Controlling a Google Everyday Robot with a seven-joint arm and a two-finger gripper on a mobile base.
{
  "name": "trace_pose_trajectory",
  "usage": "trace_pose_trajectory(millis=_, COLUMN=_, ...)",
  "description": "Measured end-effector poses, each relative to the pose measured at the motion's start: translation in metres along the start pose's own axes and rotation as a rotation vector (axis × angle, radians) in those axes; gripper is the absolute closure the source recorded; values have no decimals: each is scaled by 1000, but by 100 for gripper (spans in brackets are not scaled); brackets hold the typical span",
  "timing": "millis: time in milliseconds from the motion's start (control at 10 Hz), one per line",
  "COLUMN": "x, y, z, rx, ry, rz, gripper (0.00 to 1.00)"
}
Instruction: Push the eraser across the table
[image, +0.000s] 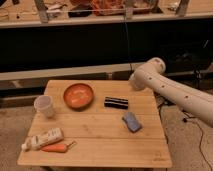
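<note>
The eraser (116, 102), a small black block with pale stripes, lies flat on the light wooden table (95, 135), right of centre toward the far edge. My white arm reaches in from the right. Its gripper (134, 83) is at the arm's end, above the table's far right corner, up and to the right of the eraser and apart from it.
An orange bowl (78, 95) sits left of the eraser. A blue-grey pad (132, 121) lies just in front of it to the right. A white cup (44, 106), a white tube (42, 139) and a carrot (56, 147) are at the left. A dark bench stands behind.
</note>
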Motion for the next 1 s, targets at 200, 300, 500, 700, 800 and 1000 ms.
trace_pose_trajectory(millis=200, x=-2, y=0, z=4, rx=-3, ry=-17, rz=-10, gripper=99)
trace_pose_trajectory(millis=300, x=-6, y=0, z=6, rx=-8, ry=-27, rz=-13, gripper=100)
trace_pose_trajectory(millis=500, x=-11, y=0, z=11, rx=-20, ry=-40, rz=-30, gripper=100)
trace_pose_trajectory(millis=700, x=-17, y=-1, z=20, rx=-39, ry=-54, rz=-50, gripper=100)
trace_pose_trajectory(millis=800, x=-19, y=-1, z=24, rx=-47, ry=-59, rz=-58, gripper=100)
trace_pose_trajectory(millis=1000, x=-27, y=-3, z=32, rx=-63, ry=-73, rz=-80, gripper=100)
